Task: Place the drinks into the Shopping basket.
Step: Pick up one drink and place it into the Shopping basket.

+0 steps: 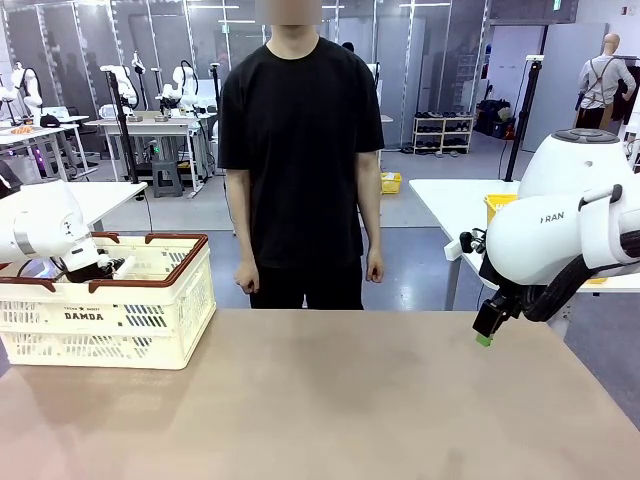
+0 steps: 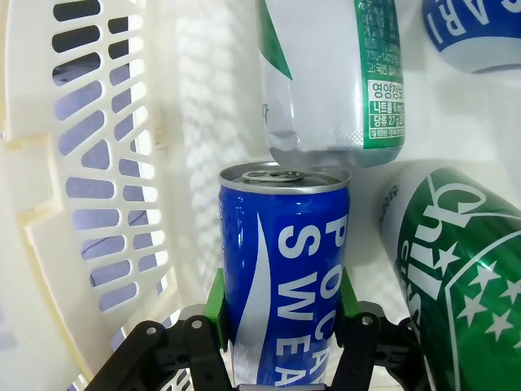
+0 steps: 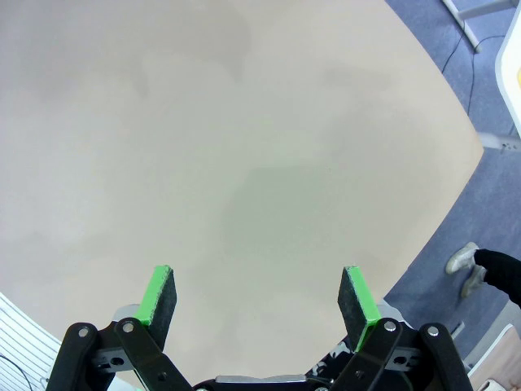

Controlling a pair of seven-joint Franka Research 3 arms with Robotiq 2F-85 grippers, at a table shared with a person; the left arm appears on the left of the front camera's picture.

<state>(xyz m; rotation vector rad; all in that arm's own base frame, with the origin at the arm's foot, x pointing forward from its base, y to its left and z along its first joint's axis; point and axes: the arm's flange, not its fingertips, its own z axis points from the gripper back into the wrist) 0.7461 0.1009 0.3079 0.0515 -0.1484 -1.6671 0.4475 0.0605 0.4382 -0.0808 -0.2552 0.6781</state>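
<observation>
A blue can [image 2: 285,269] sits inside the Shopping basket [image 1: 120,325], next to a green can [image 2: 456,269] and a white and green can [image 2: 334,73]. The left gripper [image 2: 281,305] pinches the blue can with its green pads. The right gripper [image 3: 256,297] hangs spread wide over the table [image 1: 330,400].

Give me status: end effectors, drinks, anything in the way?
Left end effector shut on blue can inside Shopping basket. Right end effector open, holding nothing. Green can alongside. No obstruction seen.

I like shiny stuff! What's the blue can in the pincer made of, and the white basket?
Blue Pocari Sweat can: likely metal, with a glossy printed body and silvery pull-tab top. Shopping basket: looks like plastic, cream-white and moulded, with slotted walls letting light through.
</observation>
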